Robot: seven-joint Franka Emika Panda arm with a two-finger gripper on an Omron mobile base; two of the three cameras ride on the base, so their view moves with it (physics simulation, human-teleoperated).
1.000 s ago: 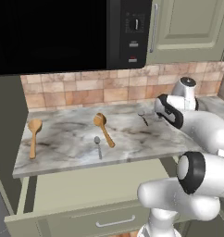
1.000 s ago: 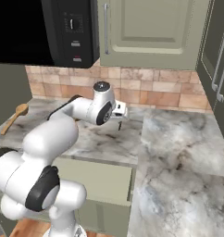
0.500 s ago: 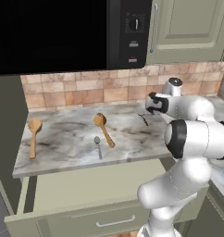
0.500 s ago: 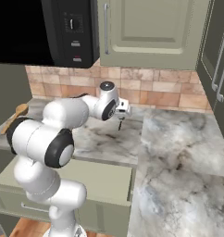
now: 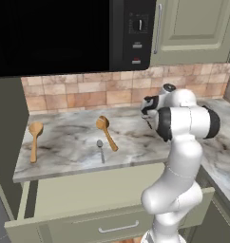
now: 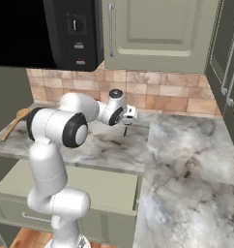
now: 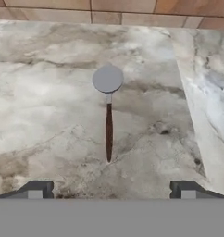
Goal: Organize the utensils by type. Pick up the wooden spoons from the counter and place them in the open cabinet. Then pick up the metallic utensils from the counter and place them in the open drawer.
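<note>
Two orange-brown wooden spoons are lying flat on the grey-white marbled bench (image 5: 79,142). Each has a round bowl and a long tapering handle. One wooden spoon (image 5: 34,138) is lying near the bench's left end, bowl toward the brown-tile backsplash (image 5: 88,95). The other wooden spoon (image 5: 107,132) is lying near the middle of the bench, its handle angled toward the front edge. A small grey metal spoon (image 5: 100,148), clearly shorter, is lying just beside that handle, apart from it.

In the hand view a further utensil (image 7: 108,115) is lying on the bench: a flat round grey head on a slim dark reddish-brown handle, head toward the backsplash.

The pincer (image 7: 111,189) is standing fully spread, its two dark fingertips (image 7: 36,189) wide apart. It is holding nothing and touching nothing. It is hovering above the bench, right of the wooden spoons, near the backsplash (image 6: 124,117).

The round-headed utensil is lying ahead of the pincer, centred between the fingertips, clear of both. The wooden spoons and the metal spoon are lying well apart from the pincer, further left along the bench.

The pale olive-green drawer (image 5: 98,228) is standing open below the bench's front edge.
</note>
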